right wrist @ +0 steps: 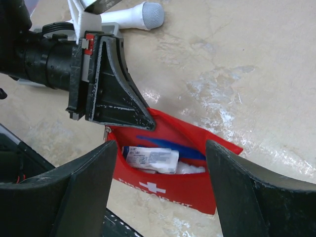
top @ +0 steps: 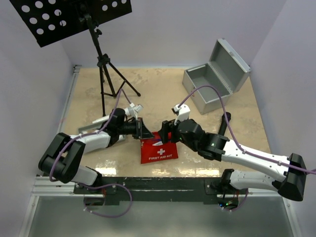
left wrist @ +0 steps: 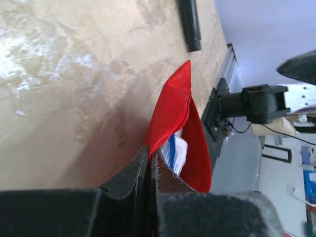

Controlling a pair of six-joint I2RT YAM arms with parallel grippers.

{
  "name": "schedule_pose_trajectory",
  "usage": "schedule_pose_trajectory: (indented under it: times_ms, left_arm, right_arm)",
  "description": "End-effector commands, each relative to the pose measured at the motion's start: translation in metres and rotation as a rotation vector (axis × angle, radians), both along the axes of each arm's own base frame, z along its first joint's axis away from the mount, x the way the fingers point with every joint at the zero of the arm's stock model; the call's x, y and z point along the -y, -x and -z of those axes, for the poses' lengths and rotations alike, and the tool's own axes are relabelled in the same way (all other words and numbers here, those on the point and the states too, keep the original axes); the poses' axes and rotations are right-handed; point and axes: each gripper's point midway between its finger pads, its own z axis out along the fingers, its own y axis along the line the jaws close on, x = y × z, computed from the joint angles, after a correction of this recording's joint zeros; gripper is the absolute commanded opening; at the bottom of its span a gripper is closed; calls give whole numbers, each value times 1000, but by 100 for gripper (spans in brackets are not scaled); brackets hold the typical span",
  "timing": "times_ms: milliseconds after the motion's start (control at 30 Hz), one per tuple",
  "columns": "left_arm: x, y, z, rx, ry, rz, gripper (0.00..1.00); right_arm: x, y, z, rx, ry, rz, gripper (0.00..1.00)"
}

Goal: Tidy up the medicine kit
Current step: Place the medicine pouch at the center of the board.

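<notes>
So, arms: two, both reaching toward the middle of the top view, their wrists facing each other over the pouch.
Pouch: one red fabric pouch [top: 158, 150] with a white cross and "FIRST AID KIT" lettering. It is held upright by its rim over the beige marbled table [top: 148, 89] just below the centre of the frame, with its mouth gaping.
Left fingers: the left fingers [right wrist: 118, 98] are pressed together and pinch the pouch's upper rim at its left corner. In the left wrist view, red fabric runs up out of the seam between them.
Right fingers: the right fingers [right wrist: 84, 197] are spread wide, one at the lower left and one at the lower right of the right wrist view. They grip nothing, and the pouch mouth shows between them.
Pouch contents: three things can be seen. One white printed packet [right wrist: 150, 159], one blue strip [right wrist: 168, 146] behind it, and one white wad [right wrist: 190, 169] at its right end.
Case: one silver-grey metal case [top: 195, 93] sits at the upper right of the top view. Its lid is open and tipped back, and it is well apart from the pouch.
Stand: one black tripod stand [top: 103, 74] is at the upper left, with one black perforated plate [top: 74, 17] on top, in the corner of the frame.
</notes>
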Motion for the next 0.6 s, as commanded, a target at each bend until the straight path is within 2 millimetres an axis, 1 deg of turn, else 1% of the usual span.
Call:
schedule_pose_trajectory:
  times_ms: [0, 167, 333, 567]
  left_arm:
    - [2, -23, -7, 73, -18, -54, 15]
    - [5, -37, -17, 100, -16, -91, 27]
    - [6, -46, -25, 118, -19, -106, 33]
    - [3, -53, -26, 123, -40, -136, 39]
  right_arm:
    - [-6, -1, -3, 3, -54, 3, 76]
    - [-6, -1, 5, -4, -37, 2, 76]
    - [-5, -1, 7, -2, -28, -3, 76]
    - [-4, 0, 12, -6, -15, -4, 76]
